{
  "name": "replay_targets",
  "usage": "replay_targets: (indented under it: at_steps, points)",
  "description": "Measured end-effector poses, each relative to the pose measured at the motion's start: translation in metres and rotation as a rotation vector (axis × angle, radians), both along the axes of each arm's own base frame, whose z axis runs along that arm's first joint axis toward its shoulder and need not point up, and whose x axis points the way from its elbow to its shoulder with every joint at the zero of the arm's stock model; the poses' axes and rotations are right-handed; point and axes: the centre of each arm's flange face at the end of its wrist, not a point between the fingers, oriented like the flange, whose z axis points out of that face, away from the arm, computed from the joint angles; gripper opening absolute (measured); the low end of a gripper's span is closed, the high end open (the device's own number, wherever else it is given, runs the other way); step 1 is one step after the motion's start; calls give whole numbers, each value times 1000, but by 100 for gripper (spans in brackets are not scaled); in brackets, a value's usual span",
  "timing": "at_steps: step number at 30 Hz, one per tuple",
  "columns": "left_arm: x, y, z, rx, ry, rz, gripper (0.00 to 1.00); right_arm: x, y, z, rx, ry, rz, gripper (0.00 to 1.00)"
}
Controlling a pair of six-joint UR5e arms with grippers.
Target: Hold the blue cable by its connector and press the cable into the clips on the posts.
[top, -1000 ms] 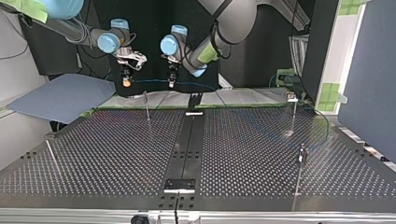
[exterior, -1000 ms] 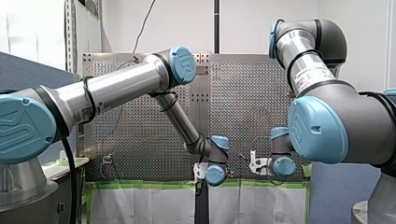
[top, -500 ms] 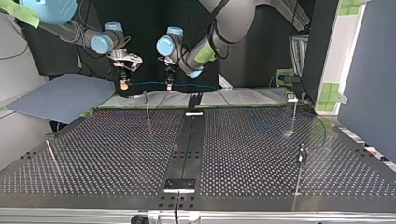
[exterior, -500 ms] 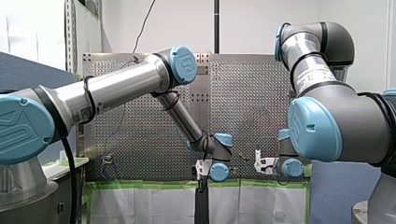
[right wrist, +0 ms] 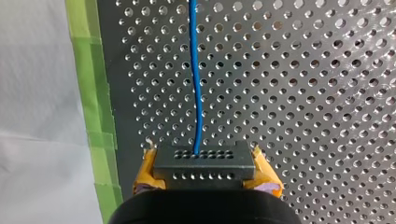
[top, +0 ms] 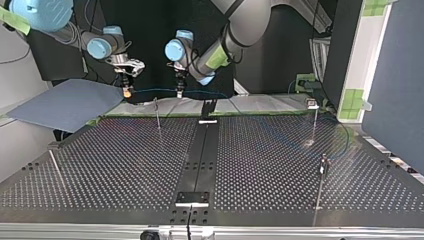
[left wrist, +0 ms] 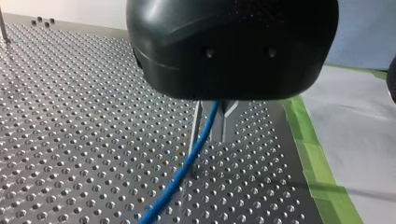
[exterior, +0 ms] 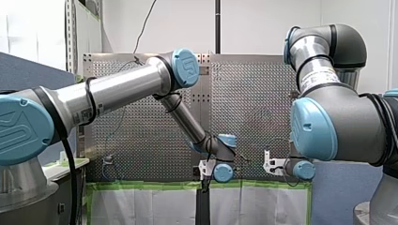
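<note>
Right claw (right wrist: 205,171) — yellow pads (right wrist: 144,175) closed on the black connector (right wrist: 204,161), the claw's own body cut off at the edge of the right wrist view. Blue cable (right wrist: 196,79) leaving the connector's face and running straight ahead above the perforated counter (right wrist: 303,93), green tape (right wrist: 91,107) along the counter's edge beside it.

Left claw (top: 179,91) mostly hidden in its own wrist view behind a black housing (left wrist: 233,46); open or closed — not readable. Cable emerging from under that housing and slanting down toward the counter, lower end cut off.

In the top view, cable drawn level between the two claws, above the counter's far edge. Beyond the left claw, faint and partly lost against the dark backdrop, then curving over the counter at the view's right. Thin posts (top: 157,114) upright on the counter, clips too small to make out.

In the front view, both claws largely masked by the wrist joints.
</note>
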Motion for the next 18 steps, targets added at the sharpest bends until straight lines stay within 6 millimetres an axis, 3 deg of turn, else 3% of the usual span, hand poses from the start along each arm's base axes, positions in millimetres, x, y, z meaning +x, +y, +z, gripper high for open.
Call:
replay_targets:
  at_steps: [8, 18]
  points:
    - [5, -7, 3, -16, -10, -16, 0, -1, -5, 0, -4, -6, 0, 0]
    - [12, -15, -31, -9, 30, -16, 0, -8, -12, 1, 1, -20, -15, 0]
